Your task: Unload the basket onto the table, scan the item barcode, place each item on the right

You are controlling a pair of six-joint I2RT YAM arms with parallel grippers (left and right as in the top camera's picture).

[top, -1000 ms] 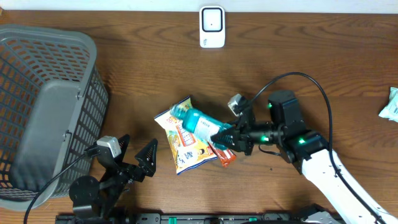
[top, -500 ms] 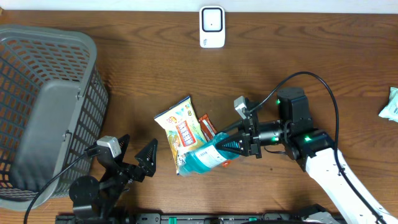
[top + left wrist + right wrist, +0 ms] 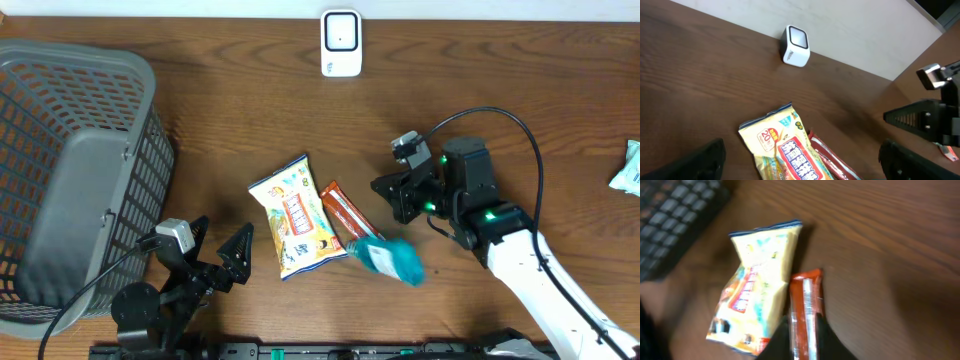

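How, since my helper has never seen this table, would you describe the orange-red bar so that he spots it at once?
Start at the big grey mesh basket on the far left, then look right to the cluster of packets in the middle. The orange-red bar wrapper lies beside the right edge of the wide yellow snack bag. It is far slimmer than the bag, and red, unlike the teal bottle at its lower end.

Bar (image 3: pixel 345 212) just rt of bag (image 3: pixel 292 214)

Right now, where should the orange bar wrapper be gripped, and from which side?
Judging by its pose, across the narrow width of the orange bar wrapper near its upper end, from above: it lies flat, the yellow snack bag beside one long edge.
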